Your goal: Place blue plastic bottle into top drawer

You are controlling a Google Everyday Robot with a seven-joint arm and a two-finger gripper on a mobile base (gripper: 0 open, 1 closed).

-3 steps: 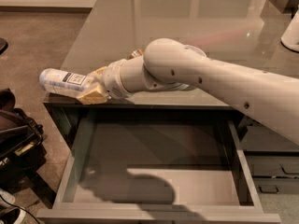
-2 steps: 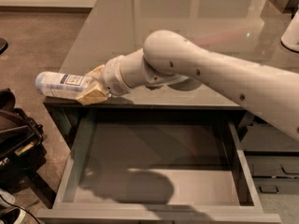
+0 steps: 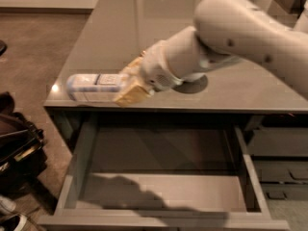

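Note:
The blue plastic bottle lies sideways in the air above the desk's front left corner, its white-and-blue label facing me. My gripper is shut on its right end with tan fingers on either side. My white arm reaches in from the upper right across the desk. The top drawer is pulled wide open below the desk edge, its flat grey bottom bare. The bottle is over the desk's front edge, above and behind the drawer's left part.
The grey desk top stretches behind the arm. Dark stacked drawers stand right of the open drawer. A black bag and shoes lie on the brown floor at the left.
The arm has lifted and swung to the right and forward, carrying the bottle from off the desk's left edge to above the desk's front left corner.

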